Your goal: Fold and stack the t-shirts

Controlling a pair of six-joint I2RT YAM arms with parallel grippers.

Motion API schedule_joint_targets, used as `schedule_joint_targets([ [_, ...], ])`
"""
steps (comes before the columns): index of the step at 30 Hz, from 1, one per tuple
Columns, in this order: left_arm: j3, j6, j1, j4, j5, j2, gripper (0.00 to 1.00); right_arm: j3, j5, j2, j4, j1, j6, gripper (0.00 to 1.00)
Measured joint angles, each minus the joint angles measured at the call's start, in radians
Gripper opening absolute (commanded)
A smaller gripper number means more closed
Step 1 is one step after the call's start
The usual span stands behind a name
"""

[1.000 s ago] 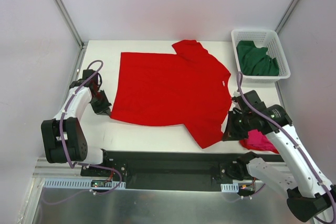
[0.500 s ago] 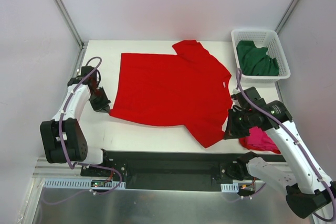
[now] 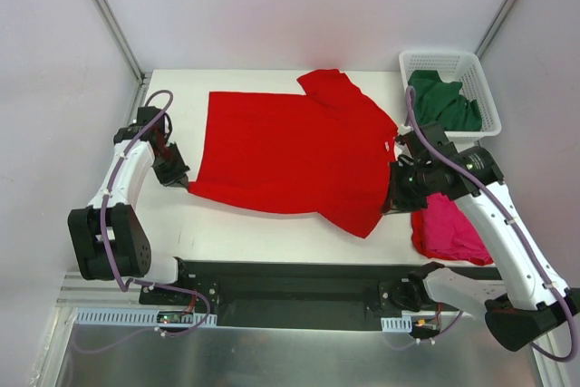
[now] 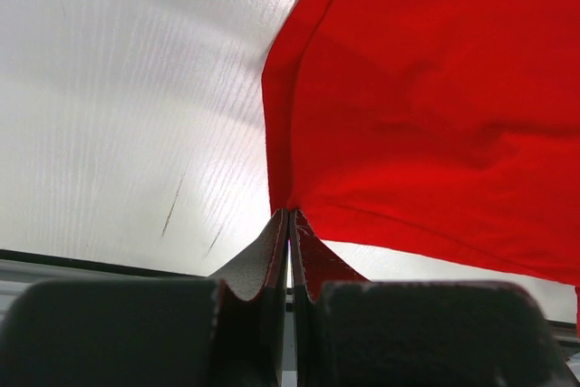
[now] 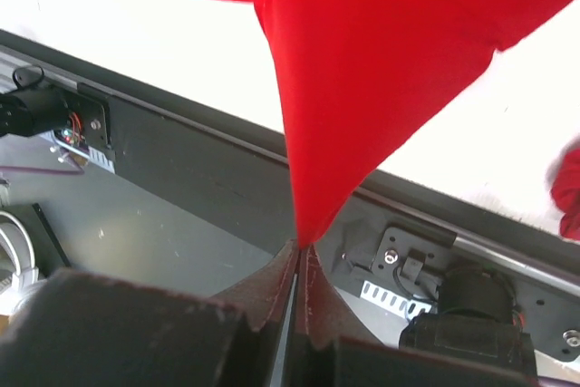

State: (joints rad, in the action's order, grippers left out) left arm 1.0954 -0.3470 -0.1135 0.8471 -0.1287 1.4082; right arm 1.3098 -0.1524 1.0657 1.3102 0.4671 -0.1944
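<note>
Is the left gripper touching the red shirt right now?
Touching. In the left wrist view, the left gripper is pinched shut on a corner of the red shirt, with cloth running straight between its fingers.

Red shirt (image 3: 290,151) hogs mid desk (image 3: 254,235); bare strips left and near, basket (image 3: 439,55) far right, pink shirt (image 3: 449,235) near right.

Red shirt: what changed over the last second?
The left gripper and right gripper, shut on the near edge of the red shirt, carried it slightly toward the far side, uncovering more of the pink shirt. Grips, far edge and the green shirt in the basket are unchanged.
</note>
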Motion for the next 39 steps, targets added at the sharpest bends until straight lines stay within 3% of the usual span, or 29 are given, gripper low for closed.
schedule_joint_targets([
  [15,0.009,0.009,0.000,0.004,0.010,0.055,0.00,0.201,0.006,0.141,-0.005,-0.112,0.072,0.01],
  [39,0.101,0.019,0.000,0.006,0.018,0.141,0.00,0.275,-0.050,0.285,-0.076,-0.251,0.129,0.01],
])
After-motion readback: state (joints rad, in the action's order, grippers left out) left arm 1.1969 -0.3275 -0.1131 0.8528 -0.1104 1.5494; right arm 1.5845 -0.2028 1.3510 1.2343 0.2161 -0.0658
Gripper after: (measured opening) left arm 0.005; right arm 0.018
